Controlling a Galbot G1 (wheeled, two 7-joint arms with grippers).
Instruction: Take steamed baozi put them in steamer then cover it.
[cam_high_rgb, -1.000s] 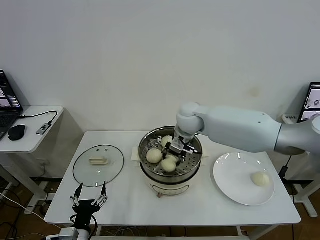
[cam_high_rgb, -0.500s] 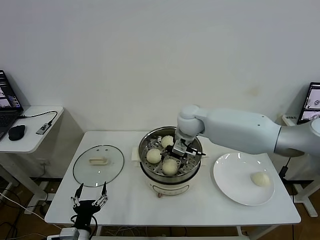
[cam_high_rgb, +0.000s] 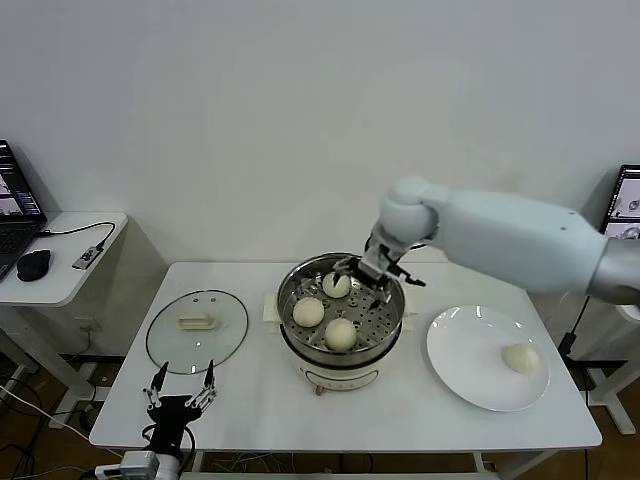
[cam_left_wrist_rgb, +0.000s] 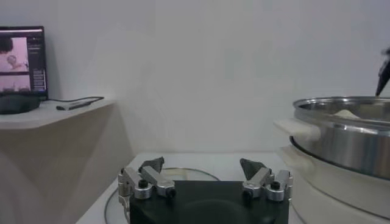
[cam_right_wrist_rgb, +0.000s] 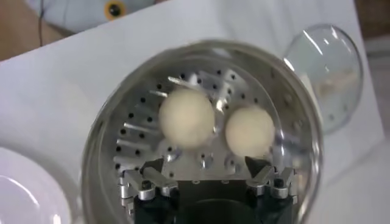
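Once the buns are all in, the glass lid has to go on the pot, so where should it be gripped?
Judging by its pose, grip the cover by the cream rectangular handle at its centre, coming straight down from above. It lies flat on the table, handle up; the glass dome gives fingers nothing else to pinch. Close across the handle's short sides.

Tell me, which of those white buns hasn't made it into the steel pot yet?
The baozi lying alone on the white plate, at the table's right end. The other three buns sit on the perforated tray inside the steamer.
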